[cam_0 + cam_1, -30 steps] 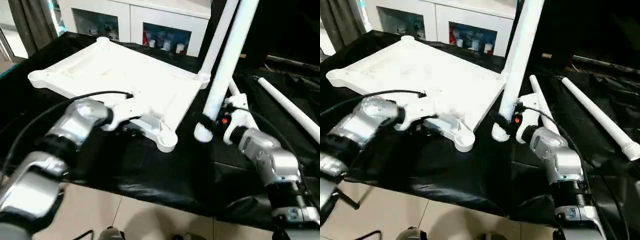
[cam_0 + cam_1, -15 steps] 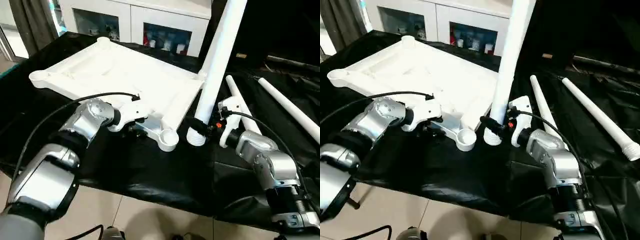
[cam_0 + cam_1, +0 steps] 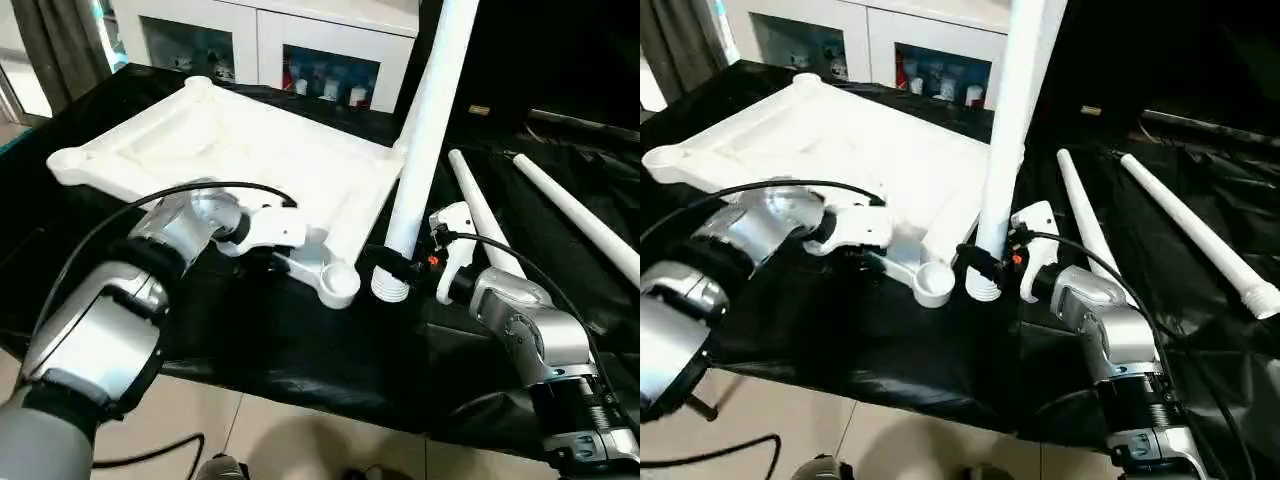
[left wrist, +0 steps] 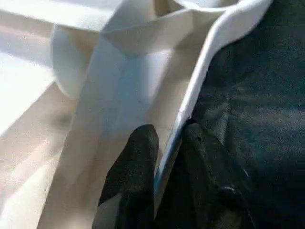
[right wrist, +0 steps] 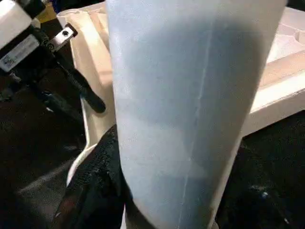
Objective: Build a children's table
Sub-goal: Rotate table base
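The white tabletop (image 3: 250, 150) lies underside up on the black-draped work table. My left gripper (image 3: 285, 262) is at its near rim, just left of the near corner socket (image 3: 340, 283). In the left wrist view its black fingers (image 4: 138, 157) stand one on each side of the thin rim, shut on it. My right gripper (image 3: 395, 262) is shut on a white leg (image 3: 425, 130) held almost upright. The leg's ribbed lower end (image 3: 388, 290) hangs just right of that socket, outside it. In the right wrist view the leg (image 5: 190, 95) sits between the black fingers (image 5: 95, 181).
Two more white legs (image 3: 480, 205) (image 3: 580, 215) lie on the black cloth to the right. A white cabinet (image 3: 330, 60) stands behind the table. The table's front edge (image 3: 300, 385) runs close below both grippers, with floor beyond. A black cable (image 3: 150, 200) arcs over my left forearm.
My right gripper has brought the leg down and left, close to the near corner socket. My left gripper's fingers have closed in on the tabletop's rim.
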Controlling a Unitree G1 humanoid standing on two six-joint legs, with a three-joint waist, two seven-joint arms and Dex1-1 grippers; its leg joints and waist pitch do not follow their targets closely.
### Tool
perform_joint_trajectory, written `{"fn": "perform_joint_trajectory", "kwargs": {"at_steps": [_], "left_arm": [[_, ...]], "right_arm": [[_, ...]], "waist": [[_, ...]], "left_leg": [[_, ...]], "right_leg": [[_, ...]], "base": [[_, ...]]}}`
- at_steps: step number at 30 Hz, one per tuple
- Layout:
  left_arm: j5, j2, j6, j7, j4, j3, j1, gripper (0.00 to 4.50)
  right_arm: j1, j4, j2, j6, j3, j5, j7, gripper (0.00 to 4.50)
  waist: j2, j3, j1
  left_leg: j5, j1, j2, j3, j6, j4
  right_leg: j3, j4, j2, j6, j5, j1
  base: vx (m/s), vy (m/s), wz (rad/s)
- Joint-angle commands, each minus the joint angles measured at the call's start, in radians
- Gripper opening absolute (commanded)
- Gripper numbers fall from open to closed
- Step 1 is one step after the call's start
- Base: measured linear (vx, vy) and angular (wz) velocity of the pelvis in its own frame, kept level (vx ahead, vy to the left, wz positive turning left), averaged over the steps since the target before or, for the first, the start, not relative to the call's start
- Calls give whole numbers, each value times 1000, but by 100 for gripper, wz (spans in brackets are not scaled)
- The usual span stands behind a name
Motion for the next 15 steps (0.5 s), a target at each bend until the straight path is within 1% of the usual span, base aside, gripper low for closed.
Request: {"fn": "perform_joint_trajectory", "kwargs": {"at_steps": [1,2,3,4,5,7,8,9,10,11,14,15], "left_arm": [[14,-12,8,-54,20,-26,8,80],[-6,-19,34,-115,17,-15,11,77],[-22,-23,45,-144,10,-6,16,68],[-32,-25,52,-160,6,0,20,68],[-45,-29,60,-182,-4,9,26,57],[-66,-37,79,-199,-20,23,39,48],[-80,-45,99,-201,-27,36,45,39],[-96,-56,123,-192,-30,53,50,30],[-96,-56,123,-192,-30,53,50,30],[-119,-78,164,-161,-35,85,61,24],[-123,-100,193,-63,-23,119,75,17],[-122,-107,210,-15,-21,131,84,9]], "right_arm": [[-11,-16,-19,-11,-4,-13,7,191],[-9,-16,-20,-14,-2,-14,6,191],[-9,-16,-20,-15,-1,-15,6,191],[-8,-16,-20,-15,-1,-16,5,191],[-8,-17,-20,-16,-2,-17,5,191],[-8,-14,-20,-18,-4,-18,1,191],[-10,-11,-19,-19,-6,-18,0,191],[-11,-8,-18,-19,-9,-18,-4,191],[-11,-8,-18,-19,-9,-18,-4,191],[-17,-3,-14,-18,-15,-16,-12,191],[-24,4,-8,-17,-26,-13,-28,191],[-26,6,-5,-17,-31,-14,-35,191]], "waist": [[17,-80,7],[16,-81,5],[15,-81,5],[15,-80,6],[18,-81,8],[16,-80,7],[17,-80,7],[15,-78,7],[16,-78,8],[16,-77,7],[17,-76,7],[15,-75,7]], "left_leg": [[-213,25,14,-1,-12,-72],[-211,25,13,0,-12,-72],[-210,25,13,0,-12,-72],[-207,25,13,1,-11,-72],[-215,27,13,1,-10,-71],[-223,26,13,1,-7,-72],[-227,27,15,1,-8,-73],[-237,27,15,1,-8,-73],[-247,29,15,1,-9,-73],[-258,29,15,1,-11,-74],[-282,30,15,0,-17,-74],[-296,31,14,-1,-17,-75]], "right_leg": [[25,-57,-41,-249,-117,52],[25,-58,-42,-254,-112,53],[25,-57,-41,-257,-107,54],[26,-56,-41,-266,-98,53],[26,-55,-41,-273,-94,53],[25,-57,-41,-276,-99,54],[25,-57,-42,-277,-102,54],[25,-58,-41,-277,-113,53],[25,-60,-42,-279,-127,52],[25,-62,-41,-275,-146,51],[25,-67,-43,-265,-190,51],[24,-71,-42,-255,-219,50]], "base": [[0,0,0],[0,0,0],[0,0,0],[0,0,0],[0,0,0],[0,0,0],[0,0,0],[0,0,0],[0,0,0],[0,0,0],[0,0,0],[0,0,0]]}}
